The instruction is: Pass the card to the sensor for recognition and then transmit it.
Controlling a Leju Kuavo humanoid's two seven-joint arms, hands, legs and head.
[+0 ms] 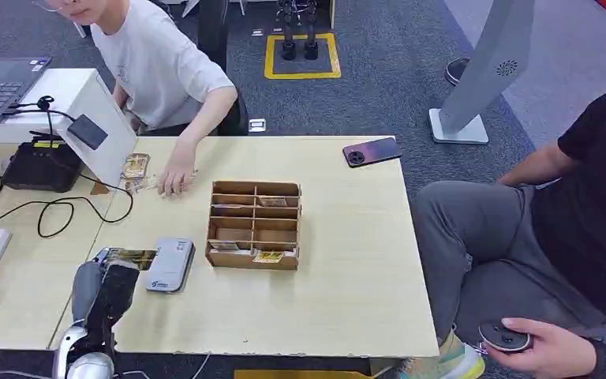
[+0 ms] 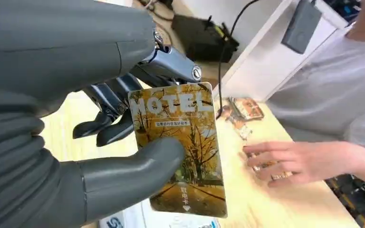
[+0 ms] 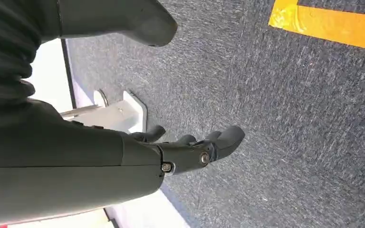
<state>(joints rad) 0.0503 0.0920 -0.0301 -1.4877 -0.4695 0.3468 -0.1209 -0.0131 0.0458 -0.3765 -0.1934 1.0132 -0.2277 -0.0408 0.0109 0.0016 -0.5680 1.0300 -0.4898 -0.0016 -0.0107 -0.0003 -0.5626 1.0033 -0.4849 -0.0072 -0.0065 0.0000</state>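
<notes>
Golden hotel card (image 2: 180,152) pinched between left hand (image 2: 123,137) thumb and fingers.

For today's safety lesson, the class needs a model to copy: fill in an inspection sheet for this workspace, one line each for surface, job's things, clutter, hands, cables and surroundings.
Surface: pale wooden table.
Job's things: hotel card held up in the left hand; grey card reader lying flat beside it; wooden card organizer holding a few cards.
Clutter: phone; loose cards under a person's hand.
Hands: left hand pinches the card; right hand hangs over carpet, holding nothing.
Cables: black cable looping from black box.
Surroundings: two seated people; laptop; yellow floor marking.
</notes>
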